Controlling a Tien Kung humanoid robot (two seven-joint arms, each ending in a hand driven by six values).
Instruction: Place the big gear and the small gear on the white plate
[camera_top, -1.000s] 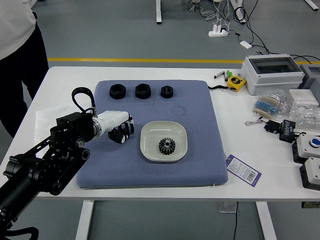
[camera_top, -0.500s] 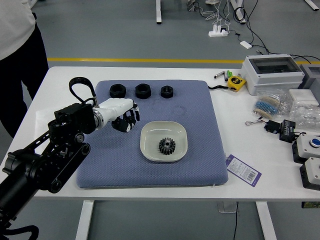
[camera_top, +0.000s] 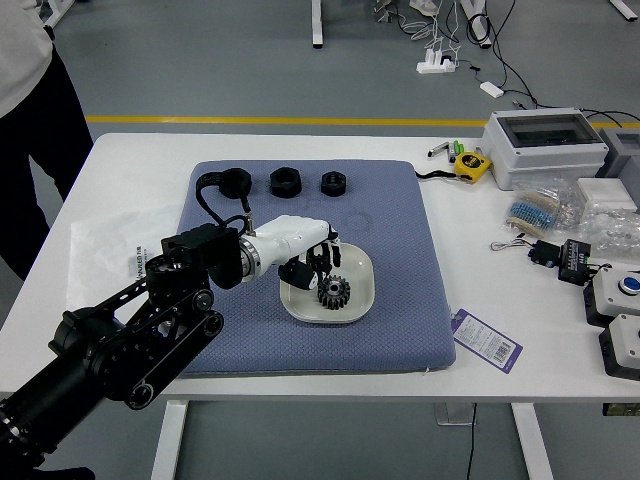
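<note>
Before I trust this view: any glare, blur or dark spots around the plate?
Head view: light looks even, no harsh glare on the plate; the plastic bags at right show small glints. The gear on the plate has readable teeth. The left hand's black parts blend together over the plate, so I can't tell whether it holds anything.

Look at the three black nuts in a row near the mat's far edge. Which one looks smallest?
The right-hand nut, nearest the yellow tape measure. It looks narrower than the left-hand nut and middle nut.
</note>
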